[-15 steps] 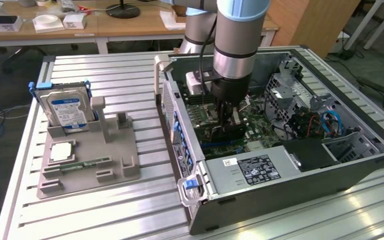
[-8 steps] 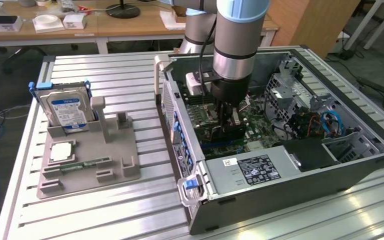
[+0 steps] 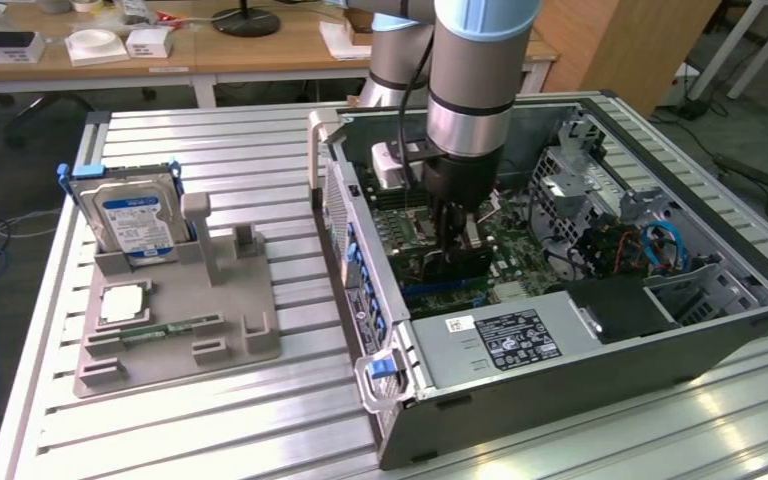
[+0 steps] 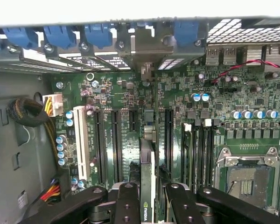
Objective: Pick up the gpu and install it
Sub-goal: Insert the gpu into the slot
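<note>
The gpu (image 4: 148, 163) appears edge-on as a thin dark card with a green logo near the fingers. My gripper (image 4: 148, 205) is shut on it, one black finger on each face. The card stands upright over the long black expansion slots of the green motherboard (image 4: 121, 93); I cannot tell whether its lower edge touches a slot. In the exterior view my gripper (image 3: 454, 238) reaches straight down into the open computer case (image 3: 558, 330), with the gpu (image 3: 456, 265) a dark shape below it, just above the board.
On the exterior view's left, a grey fixture (image 3: 177, 320) holds a silver hard drive (image 3: 131, 215), a processor chip (image 3: 127, 300) and a green memory stick (image 3: 157, 330). Inside the case are a power supply (image 3: 504, 340), cable bundles (image 4: 32, 114), an open processor socket (image 4: 245, 179) and blue latches (image 4: 60, 35).
</note>
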Tool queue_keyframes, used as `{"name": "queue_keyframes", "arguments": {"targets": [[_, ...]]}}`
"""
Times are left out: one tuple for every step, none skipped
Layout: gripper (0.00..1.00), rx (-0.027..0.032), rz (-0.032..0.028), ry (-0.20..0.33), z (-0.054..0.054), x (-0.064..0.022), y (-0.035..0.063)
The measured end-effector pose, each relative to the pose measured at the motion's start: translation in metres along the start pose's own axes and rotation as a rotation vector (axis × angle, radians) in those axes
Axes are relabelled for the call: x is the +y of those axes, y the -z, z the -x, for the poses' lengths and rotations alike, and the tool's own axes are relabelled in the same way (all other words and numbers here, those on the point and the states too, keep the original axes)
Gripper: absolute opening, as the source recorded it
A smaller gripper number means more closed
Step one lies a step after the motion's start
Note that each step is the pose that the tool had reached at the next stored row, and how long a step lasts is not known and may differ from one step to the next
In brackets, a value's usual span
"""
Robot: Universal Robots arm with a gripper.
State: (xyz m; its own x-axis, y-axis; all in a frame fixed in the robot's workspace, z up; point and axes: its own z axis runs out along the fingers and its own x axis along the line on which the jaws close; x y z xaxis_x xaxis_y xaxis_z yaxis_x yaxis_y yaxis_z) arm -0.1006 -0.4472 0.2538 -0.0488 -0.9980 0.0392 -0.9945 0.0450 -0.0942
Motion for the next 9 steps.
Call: {"name": "queue_keyframes", "arguments": {"targets": [[0.26,0.0,0.0,0.0,0.0,0.0,0.0],[0.26,0.0003,0.0001,0.0,0.0,0.0,0.0001],[0.26,0.0003,0.0001,0.0,-0.0001,0.0,0.0002],[0.26,0.0004,0.0001,0.0,-0.0001,0.0,0.0002],[0.26,0.0005,0.0002,0.0,-0.0005,0.0,0.0002],[0.26,0.0005,0.0002,0.0,-0.0009,-0.0001,0.0002],[0.26,0.0003,0.0002,0.0,-0.0013,-0.0001,0.0001],[0.26,0.0003,0.0001,0.0,-0.0016,0.0,0.0001],[0.26,0.0003,0.0001,0.0,-0.0017,-0.0001,0.0001]]}}
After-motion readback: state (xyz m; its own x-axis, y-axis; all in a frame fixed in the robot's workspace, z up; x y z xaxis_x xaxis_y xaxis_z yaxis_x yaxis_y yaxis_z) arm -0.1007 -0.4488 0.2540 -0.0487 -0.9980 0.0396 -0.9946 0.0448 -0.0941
